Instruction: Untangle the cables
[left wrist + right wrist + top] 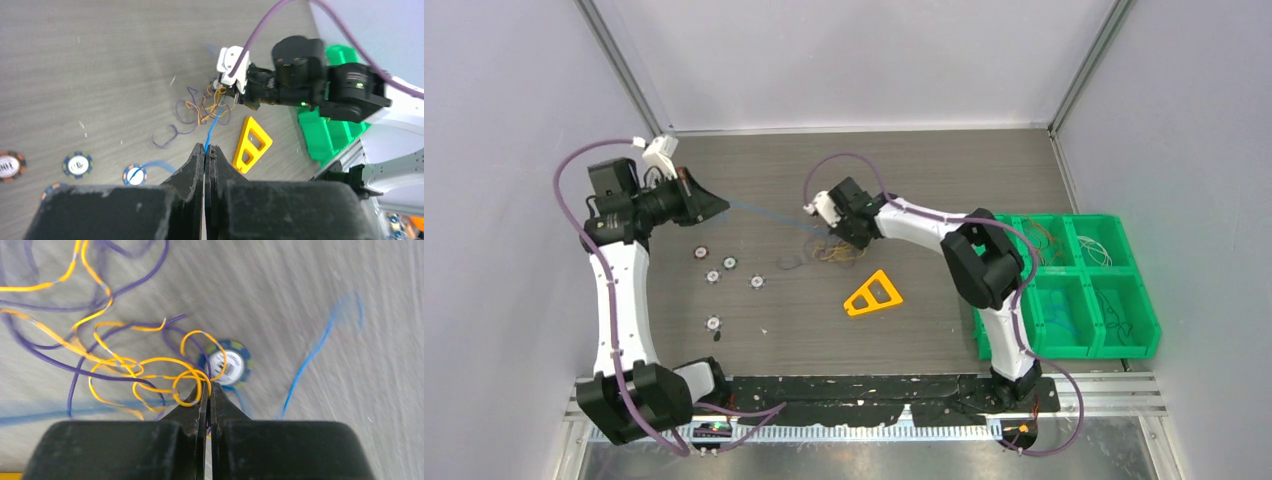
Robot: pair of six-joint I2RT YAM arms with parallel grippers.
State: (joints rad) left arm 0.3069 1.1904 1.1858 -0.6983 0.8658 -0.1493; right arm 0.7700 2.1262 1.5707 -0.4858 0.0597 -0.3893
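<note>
From above, the left tool (pixel 716 205) is holding a blue wire (pixel 774 215) stretched leftward out of the cables (pixel 834 252) bunched mid desk (pixel 924 170); its wrist view is confirming that clench; the right tool (pixel 206 386) is pinching orange strands (pixel 150 362), most of the knot not yet undone

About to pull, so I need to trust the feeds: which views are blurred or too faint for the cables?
Right wrist: blue cable and tabletop smeared, orange cables sharp. Left wrist: blue cable crisp, tangle readable. Top external: evenly lit, but blue cable only a faint line.
</note>
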